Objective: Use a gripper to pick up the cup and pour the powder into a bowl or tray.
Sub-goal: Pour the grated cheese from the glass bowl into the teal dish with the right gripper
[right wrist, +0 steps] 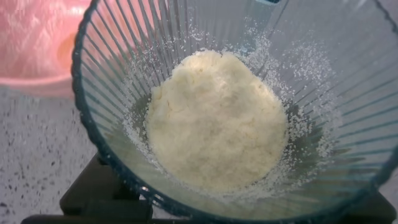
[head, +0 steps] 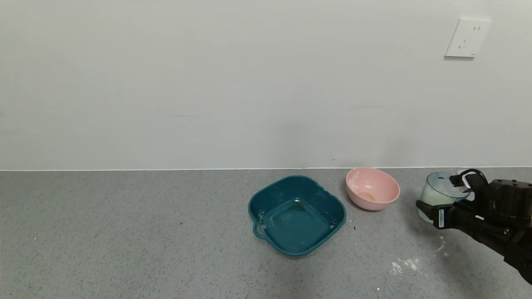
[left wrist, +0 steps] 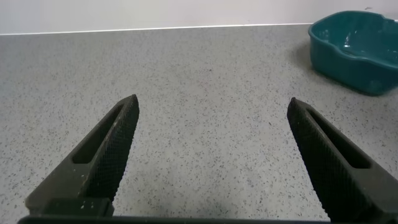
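The ribbed pale blue-green cup (head: pixel 436 195) is held just off the counter at the far right, to the right of the pink bowl. My right gripper (head: pixel 444 197) is shut on the cup, one finger at its near side and one at its far rim. The right wrist view looks into the cup (right wrist: pixel 118 56) at a mound of white powder (right wrist: pixel 214 118), with a dark finger (right wrist: pixel 93 196) below the rim. The dark teal basin (head: pixel 322 195) sits mid-counter, without powder. My left gripper (left wrist: pixel 211 124) is open and empty over bare counter, out of the head view, with the basin (left wrist: pixel 354 53) farther off.
A round pink bowl (head: pixel 372 189) sits between the basin and the cup and also shows in the right wrist view (right wrist: pixel 37 37). Spilled white powder (head: pixel 405 265) lies on the grey counter near the right arm. A wall with a socket (head: pixel 467 37) stands behind.
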Controlling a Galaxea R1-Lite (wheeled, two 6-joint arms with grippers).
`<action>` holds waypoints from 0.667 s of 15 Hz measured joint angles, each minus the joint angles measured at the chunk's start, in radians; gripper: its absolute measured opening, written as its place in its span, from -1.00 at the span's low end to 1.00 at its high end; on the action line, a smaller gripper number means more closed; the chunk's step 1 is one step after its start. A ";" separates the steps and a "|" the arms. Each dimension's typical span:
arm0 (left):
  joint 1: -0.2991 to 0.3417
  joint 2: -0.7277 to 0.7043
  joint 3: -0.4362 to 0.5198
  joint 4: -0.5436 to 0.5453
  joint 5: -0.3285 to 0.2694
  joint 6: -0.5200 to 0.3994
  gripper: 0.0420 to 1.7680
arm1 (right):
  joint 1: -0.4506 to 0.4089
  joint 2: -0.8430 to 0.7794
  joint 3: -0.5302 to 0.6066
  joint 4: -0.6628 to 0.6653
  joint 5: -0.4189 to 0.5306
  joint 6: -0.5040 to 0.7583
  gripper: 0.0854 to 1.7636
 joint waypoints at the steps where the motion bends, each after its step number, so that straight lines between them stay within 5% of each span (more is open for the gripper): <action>1: 0.000 0.000 0.000 0.000 0.000 0.000 0.94 | 0.000 -0.019 -0.037 0.049 -0.004 -0.011 0.49; 10: 0.000 0.000 0.000 0.000 0.000 0.000 0.94 | 0.061 -0.138 -0.385 0.474 -0.090 -0.094 0.49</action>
